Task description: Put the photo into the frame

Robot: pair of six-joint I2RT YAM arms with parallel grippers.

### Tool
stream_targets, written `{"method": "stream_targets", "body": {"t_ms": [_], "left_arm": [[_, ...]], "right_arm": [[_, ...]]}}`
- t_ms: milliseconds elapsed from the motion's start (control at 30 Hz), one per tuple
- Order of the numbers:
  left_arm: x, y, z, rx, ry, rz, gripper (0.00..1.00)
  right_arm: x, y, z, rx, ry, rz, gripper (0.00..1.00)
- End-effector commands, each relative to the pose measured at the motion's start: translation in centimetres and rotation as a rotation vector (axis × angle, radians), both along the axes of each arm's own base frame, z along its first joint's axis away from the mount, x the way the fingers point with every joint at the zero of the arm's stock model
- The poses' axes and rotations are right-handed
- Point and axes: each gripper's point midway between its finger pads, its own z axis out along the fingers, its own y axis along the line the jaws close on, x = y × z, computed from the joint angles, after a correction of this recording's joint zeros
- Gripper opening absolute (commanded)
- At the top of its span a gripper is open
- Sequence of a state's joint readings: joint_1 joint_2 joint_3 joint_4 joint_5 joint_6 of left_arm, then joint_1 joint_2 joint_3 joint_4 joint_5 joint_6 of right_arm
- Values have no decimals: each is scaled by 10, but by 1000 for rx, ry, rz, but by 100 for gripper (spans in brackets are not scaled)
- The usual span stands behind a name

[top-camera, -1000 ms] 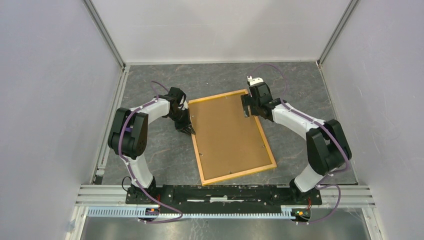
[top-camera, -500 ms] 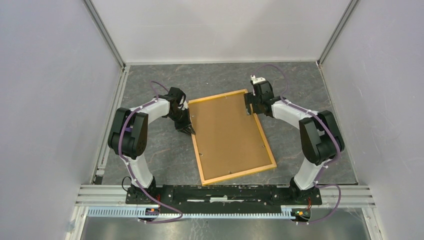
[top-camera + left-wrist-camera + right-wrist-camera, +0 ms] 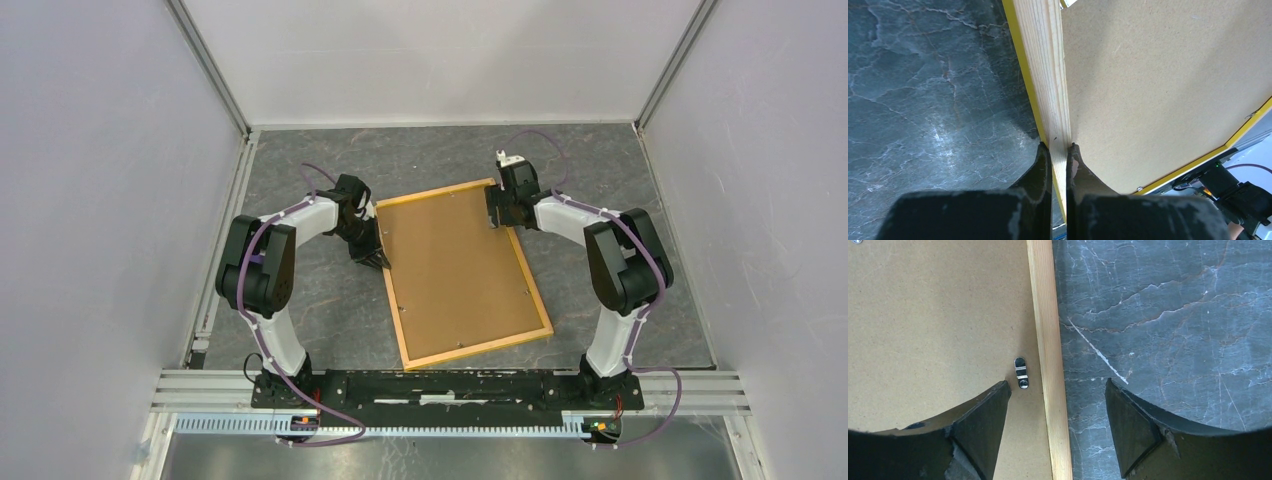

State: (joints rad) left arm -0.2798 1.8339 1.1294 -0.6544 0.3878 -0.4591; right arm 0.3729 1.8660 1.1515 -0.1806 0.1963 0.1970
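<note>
The frame (image 3: 478, 347) lies on the surface (image 3: 320, 310), the backing board (image 3: 455, 265) in it, the left claw (image 3: 378, 262) on its left rail, the right claw (image 3: 496, 214) above its right rail.

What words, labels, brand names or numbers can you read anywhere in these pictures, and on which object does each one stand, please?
There are none to read. The frame, its brown backing board and the metal tab carry no print that shows in any view.

The dark grey, marble-veined table (image 3: 320, 300) carried the frame (image 3: 478, 347), which lay flat and skewed near its middle, back side up, with a plain brown backing board (image 3: 455, 270) filling it.
</note>
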Motion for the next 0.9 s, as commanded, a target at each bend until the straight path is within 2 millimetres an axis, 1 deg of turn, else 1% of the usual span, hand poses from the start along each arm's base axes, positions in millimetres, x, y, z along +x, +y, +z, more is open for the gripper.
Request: {"method": "stream_targets", "body": {"t_ms": [0, 133, 500, 633, 733, 867], "left_arm": [[-11, 8, -18, 22, 16, -69, 2], [-11, 7, -19, 15, 21, -66, 2], [-12, 7, -19, 8, 25, -64, 2], [-12, 6, -19, 7, 27, -64, 2], [-12, 6, -19, 7, 25, -64, 2], [-11, 7, -18, 4, 22, -62, 2]], "right_arm": [[14, 1, 7, -1, -34, -30, 75], [13, -1, 4, -9, -29, -38, 71], [18, -1, -8, -18, -6, -49, 66], [16, -1, -12, -18, 9, -56, 59], [12, 0, -13, -10, 28, -56, 52], [3, 6, -13, 30, 43, -34, 48]]}}
